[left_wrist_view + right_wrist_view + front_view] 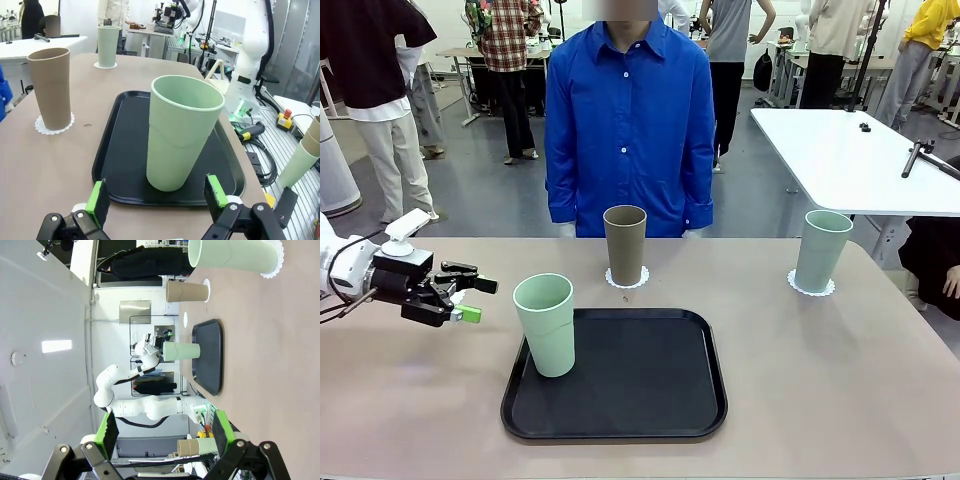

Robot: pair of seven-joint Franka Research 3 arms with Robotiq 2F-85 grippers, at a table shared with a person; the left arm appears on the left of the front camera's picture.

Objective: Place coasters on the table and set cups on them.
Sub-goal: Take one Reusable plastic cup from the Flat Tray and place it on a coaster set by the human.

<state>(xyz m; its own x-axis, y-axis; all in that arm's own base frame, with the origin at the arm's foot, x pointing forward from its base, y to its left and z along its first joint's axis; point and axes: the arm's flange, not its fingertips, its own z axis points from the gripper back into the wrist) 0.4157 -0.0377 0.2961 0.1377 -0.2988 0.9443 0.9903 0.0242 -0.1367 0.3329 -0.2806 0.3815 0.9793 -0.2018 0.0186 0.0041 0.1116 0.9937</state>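
Note:
A pale mint cup [545, 325] stands upright at the left end of the black tray. My left gripper [470, 300] hovers open just left of it. In the left wrist view this cup [182, 132] rises straight ahead of the open gripper [156, 200], beyond the fingertips and untouched. The olive-brown cup [625, 245] stands on a white coaster [626, 278] at the table's far middle. A second mint cup [822, 250] stands on a coaster [811, 288] at the far right. My right gripper [165, 432] is open and holds nothing, with that mint cup [232, 255] near, off to the side.
The black tray [620, 400] lies at the front middle of the beige table [840, 380]. A person in a blue shirt [628, 120] stands at the far edge. A white table [850, 160] stands at the back right. Spare cups [305, 155] sit off the table's side.

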